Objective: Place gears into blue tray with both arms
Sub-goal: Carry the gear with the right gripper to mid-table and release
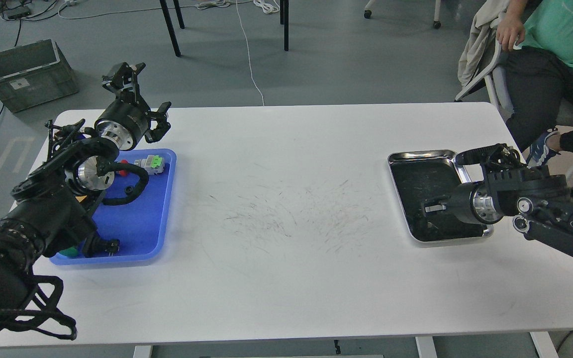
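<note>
The blue tray point(143, 219) lies at the table's left, partly under my left arm. It holds a grey switch with a green cap point(150, 162), a red cap point(124, 171) and a black switch point(101, 245). My left gripper point(142, 97) hangs above the tray's far edge, open, with nothing between its fingers. My right gripper point(431, 211) reaches low over the dark floor of the steel tray point(421, 155). Its dark fingers blend into that floor, so their state is unclear. I cannot make out the gears anywhere; they are too small or hidden.
A seated person point(555, 35) and a chair are beyond the table's far right corner. A grey crate point(28, 72) stands on the floor at the far left. The white table point(286, 258) is scuffed in the middle.
</note>
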Robot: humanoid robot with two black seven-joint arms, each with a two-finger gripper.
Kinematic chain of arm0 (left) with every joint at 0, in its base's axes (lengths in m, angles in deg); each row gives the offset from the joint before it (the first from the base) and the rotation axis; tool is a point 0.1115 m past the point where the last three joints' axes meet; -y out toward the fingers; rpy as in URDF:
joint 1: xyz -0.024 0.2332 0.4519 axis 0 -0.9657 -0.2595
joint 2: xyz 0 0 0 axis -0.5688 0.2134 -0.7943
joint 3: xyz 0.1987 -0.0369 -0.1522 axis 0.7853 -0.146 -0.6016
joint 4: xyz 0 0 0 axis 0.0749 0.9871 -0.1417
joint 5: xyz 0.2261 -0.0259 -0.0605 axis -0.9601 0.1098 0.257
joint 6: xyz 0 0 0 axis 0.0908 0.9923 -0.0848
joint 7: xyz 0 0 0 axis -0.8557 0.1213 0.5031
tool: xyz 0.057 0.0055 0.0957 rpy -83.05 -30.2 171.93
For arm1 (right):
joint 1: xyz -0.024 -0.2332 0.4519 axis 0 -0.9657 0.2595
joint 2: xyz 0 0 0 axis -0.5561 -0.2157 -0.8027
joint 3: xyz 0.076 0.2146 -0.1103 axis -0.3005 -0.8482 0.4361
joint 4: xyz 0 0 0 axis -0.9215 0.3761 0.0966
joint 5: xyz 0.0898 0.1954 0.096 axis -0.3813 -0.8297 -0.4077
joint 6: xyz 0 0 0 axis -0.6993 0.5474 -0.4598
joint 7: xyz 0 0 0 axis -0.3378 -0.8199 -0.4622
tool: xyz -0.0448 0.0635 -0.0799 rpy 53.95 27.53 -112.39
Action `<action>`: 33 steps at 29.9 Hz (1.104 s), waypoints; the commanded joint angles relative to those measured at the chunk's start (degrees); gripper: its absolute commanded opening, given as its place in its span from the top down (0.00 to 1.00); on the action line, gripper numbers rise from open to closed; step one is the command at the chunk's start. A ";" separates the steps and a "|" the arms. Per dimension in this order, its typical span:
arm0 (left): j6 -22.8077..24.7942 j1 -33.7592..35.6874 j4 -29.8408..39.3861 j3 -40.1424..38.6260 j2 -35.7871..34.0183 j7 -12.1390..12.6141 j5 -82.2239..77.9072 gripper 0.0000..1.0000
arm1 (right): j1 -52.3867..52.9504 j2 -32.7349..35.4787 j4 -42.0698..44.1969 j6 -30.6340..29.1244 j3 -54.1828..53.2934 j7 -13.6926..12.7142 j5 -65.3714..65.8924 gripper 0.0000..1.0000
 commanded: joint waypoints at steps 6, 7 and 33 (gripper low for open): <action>0.00 0.24 0.00 0.00 0.08 0.00 -0.32 0.02 | 8.89 -2.79 -1.32 0.29 -8.73 0.04 -8.30 0.98; 0.00 0.33 0.00 0.00 0.08 0.00 -0.32 0.02 | 8.80 -5.16 -1.06 0.38 -10.06 0.04 -9.01 0.98; 0.26 0.42 0.09 0.00 -1.33 0.00 -0.32 0.02 | -5.35 -39.81 6.94 12.42 -1.11 0.22 -9.28 0.98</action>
